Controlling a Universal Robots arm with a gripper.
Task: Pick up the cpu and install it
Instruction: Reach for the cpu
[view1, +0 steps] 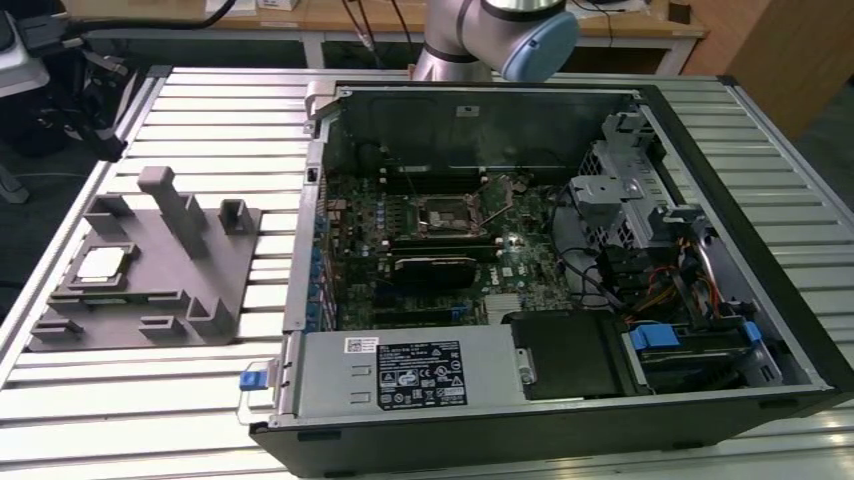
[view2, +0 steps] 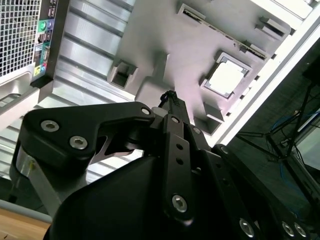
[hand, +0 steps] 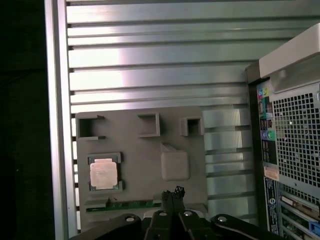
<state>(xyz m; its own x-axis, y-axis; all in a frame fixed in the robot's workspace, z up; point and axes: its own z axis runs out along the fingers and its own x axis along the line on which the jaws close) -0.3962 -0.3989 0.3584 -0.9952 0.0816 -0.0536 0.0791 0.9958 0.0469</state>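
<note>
The cpu (view1: 104, 263), a small square chip with a pale metal top, lies flat in a square recess of the grey tray (view1: 200, 300) at the exterior view's left. Both wrist views look down on it from well above: cpu (view2: 227, 77) (hand: 104, 175) on the tray (view2: 165, 40) (hand: 140, 150). My gripper (hand: 172, 192) (view2: 171, 96) hangs over the tray beside the chip, apart from it, its dark fingertips drawn together with nothing between them. The open socket (view1: 445, 212) sits mid-motherboard inside the computer case (view1: 561, 250).
The case lies open on a slatted metal table (view1: 200, 110); its rear panel (hand: 290, 140) stands close beside the tray. Upright posts (view1: 167, 205) rise from the tray. A green board edge (hand: 130, 204) sits in a tray slot near the chip. The arm's base (view1: 494, 30) stands behind the case.
</note>
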